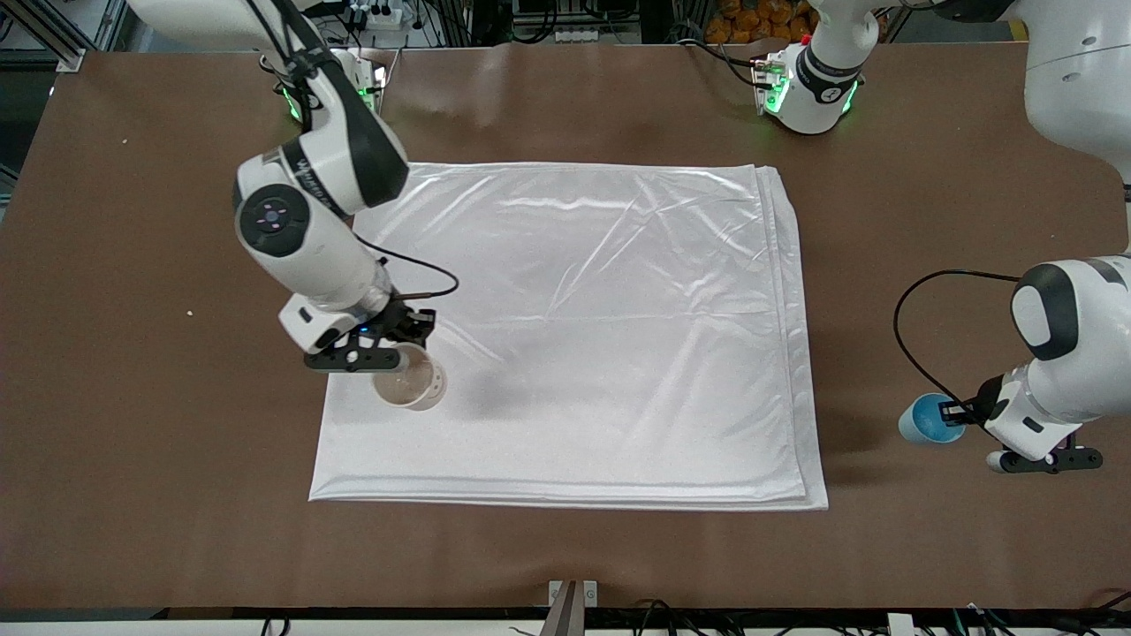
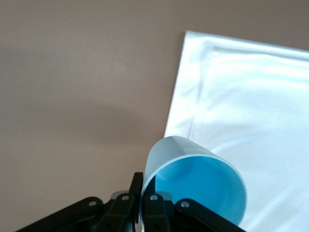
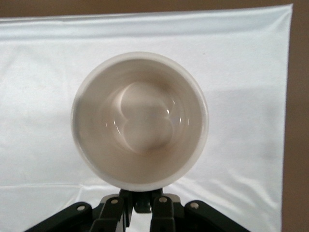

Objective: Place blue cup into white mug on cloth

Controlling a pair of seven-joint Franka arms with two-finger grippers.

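Note:
The white mug (image 1: 411,386) is at the cloth's (image 1: 601,309) corner toward the right arm's end, on or just above it; I cannot tell which. My right gripper (image 1: 399,355) is shut on its wall. The right wrist view looks straight down into the empty mug (image 3: 140,121), with the gripper (image 3: 143,205) pinching its wall. My left gripper (image 1: 959,413) is shut on the blue cup (image 1: 928,420), held tilted over the bare table beside the cloth's edge. In the left wrist view the gripper (image 2: 143,195) pinches the cup's (image 2: 193,183) wall at the rim.
The brown table (image 1: 159,495) surrounds the cloth. The cloth's edge shows in the left wrist view (image 2: 241,96). The arms' bases (image 1: 808,84) stand along the table's edge farthest from the front camera.

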